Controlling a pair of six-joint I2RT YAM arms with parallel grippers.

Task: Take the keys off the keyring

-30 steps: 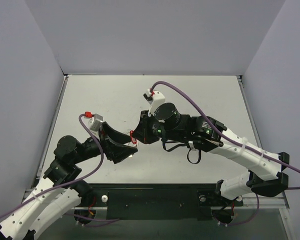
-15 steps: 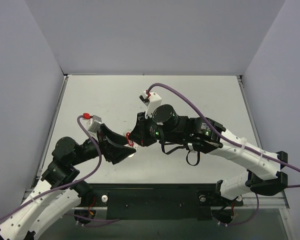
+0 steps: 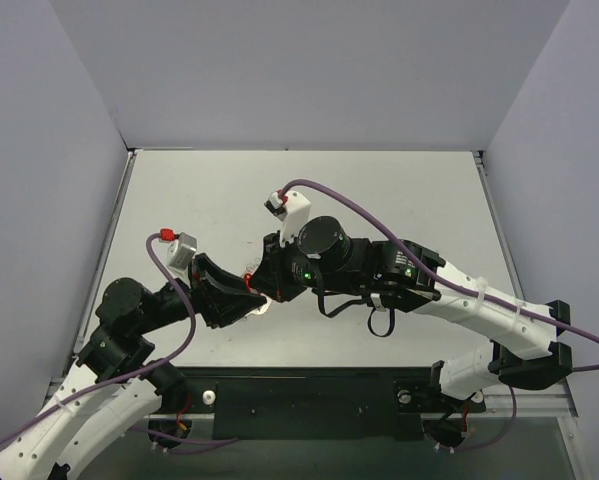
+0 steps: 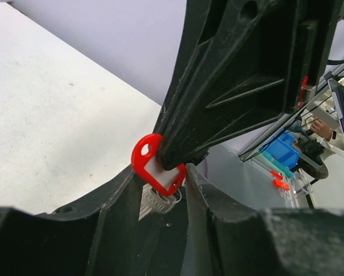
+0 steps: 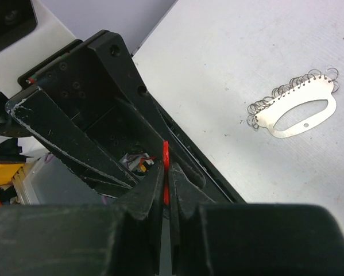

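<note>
Now, over the white table (image 3: 179,200), the black left gripper (image 4: 162,198) and black right gripper (image 5: 165,190) sat nose to nose. The right was clenched, and the left still closing, on the tiny red-headed, grey-bladed key (image 4: 158,168), their fingers (image 4: 114,218) hiding most of it. The flat silver plate edged with wire rings (image 5: 295,109) lay well apart.

High above the keyring plate (image 5: 295,112), the left gripper (image 4: 163,190) and right gripper (image 5: 165,172) meet tip to tip on the red key (image 4: 154,167), barring passage; the table (image 3: 379,190) beyond the plate lies open

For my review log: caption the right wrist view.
Right gripper pinches the red key edge-on; a metal plate strung with rings lies on the table.
</note>
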